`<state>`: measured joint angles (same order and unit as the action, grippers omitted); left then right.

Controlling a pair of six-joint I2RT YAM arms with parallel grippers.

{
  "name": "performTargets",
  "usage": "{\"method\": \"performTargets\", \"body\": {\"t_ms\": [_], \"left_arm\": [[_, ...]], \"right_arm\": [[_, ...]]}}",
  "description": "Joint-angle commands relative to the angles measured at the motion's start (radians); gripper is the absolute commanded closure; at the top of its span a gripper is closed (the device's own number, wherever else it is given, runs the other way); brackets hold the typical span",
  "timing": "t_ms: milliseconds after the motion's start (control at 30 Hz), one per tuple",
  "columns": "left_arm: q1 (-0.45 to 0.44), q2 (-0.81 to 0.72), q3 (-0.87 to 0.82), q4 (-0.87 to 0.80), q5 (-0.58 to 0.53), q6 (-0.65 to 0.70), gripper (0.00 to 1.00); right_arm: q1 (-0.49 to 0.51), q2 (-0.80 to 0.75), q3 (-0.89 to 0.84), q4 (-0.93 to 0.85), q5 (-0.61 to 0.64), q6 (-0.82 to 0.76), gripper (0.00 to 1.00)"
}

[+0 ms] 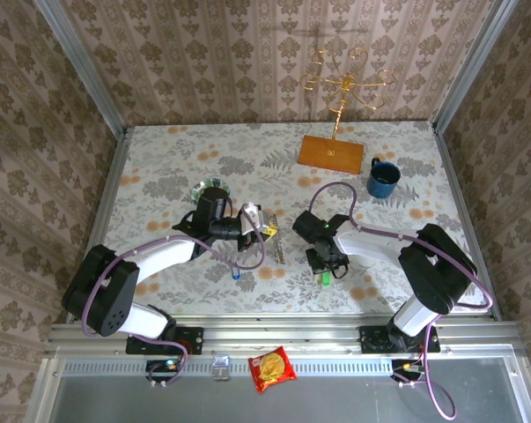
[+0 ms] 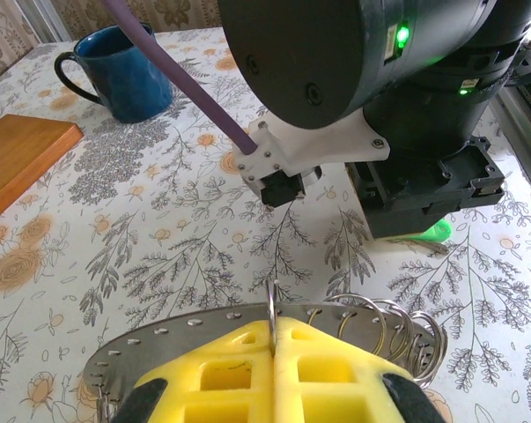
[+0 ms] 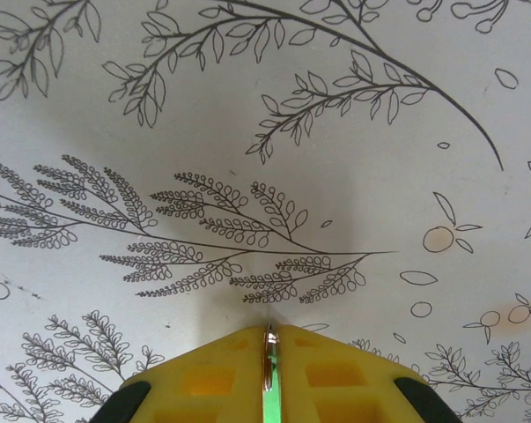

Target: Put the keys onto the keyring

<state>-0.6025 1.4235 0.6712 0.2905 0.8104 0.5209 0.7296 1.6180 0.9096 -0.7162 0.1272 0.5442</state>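
Low in each wrist frame, my left end effector (image 2: 274, 330) clenches the keyring (image 2: 177, 328), my right end effector (image 3: 269, 339) is still part open around the green key (image 3: 269, 401); a thin grip could twist loose.

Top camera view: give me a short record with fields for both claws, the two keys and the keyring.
left claw: shut on the keyring
right claw: still part open around the green key, low over the table
blue key: lying on the table by the left arm, not gripped
keys on ring: none yet
background: blue mug, wooden board
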Motion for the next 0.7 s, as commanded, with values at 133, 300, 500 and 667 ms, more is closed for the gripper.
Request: {"method": "performTargets", "body": {"t_ms": [133,300,500,667], "left_arm": [[-0.005,-0.011,0.034,-0.010,0.011,0.021,1.00],[-0.005,-0.011,0.031,0.005,0.019,-0.002,1.00],[-0.005,-0.003,0.027,0.041,0.029,-0.039,1.00],[-0.006,-0.001,0.019,0.079,0.032,-0.072,1.00]], "right_arm": [[0.002,0.003,0.025,-0.042,0.011,-0.016,0.96],[0.001,-0.050,0.016,-0.021,0.014,-0.021,1.00],[-0.010,-0.181,-0.031,0.107,-0.014,-0.074,1.00],[-0.019,-0.335,-0.082,0.293,-0.044,-0.172,1.00]]}}
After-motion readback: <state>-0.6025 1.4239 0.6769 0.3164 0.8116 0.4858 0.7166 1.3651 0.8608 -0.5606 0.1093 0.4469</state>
